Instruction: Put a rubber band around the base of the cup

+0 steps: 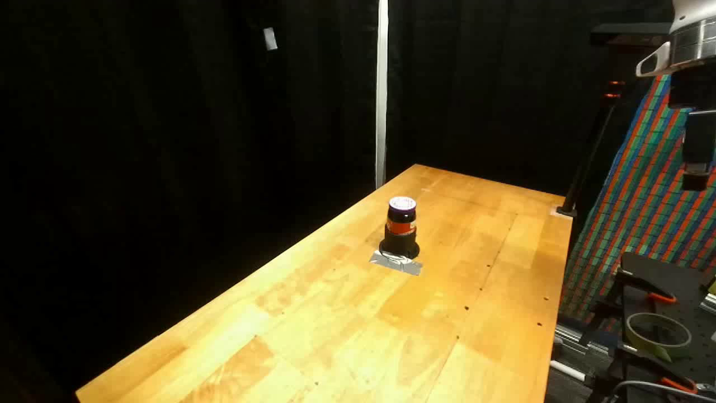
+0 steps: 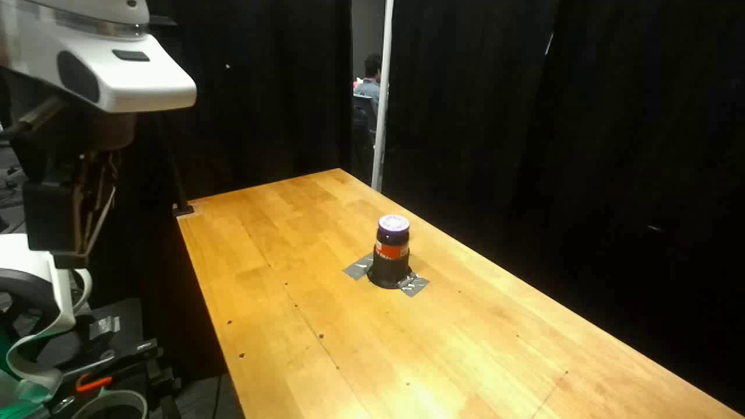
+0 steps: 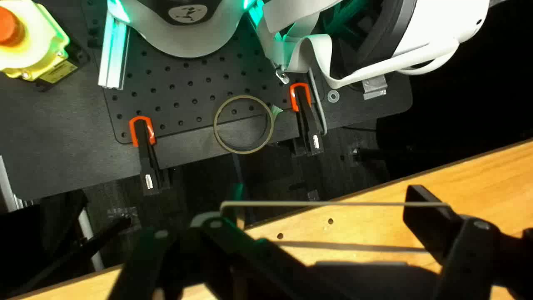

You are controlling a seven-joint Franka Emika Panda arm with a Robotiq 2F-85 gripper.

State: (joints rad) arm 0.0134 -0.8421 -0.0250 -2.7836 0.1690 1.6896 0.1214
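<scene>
The tool (image 3: pixel 327 209) had its fingers spread apart, the band (image 3: pixel 333 203) stretched around them, well apart from the cup (image 1: pixel 401 226). In both exterior views the cup stood upright on the tabletop (image 1: pixel 335 313), grey tape (image 2: pixel 414 285) at two sides of its base.
</scene>
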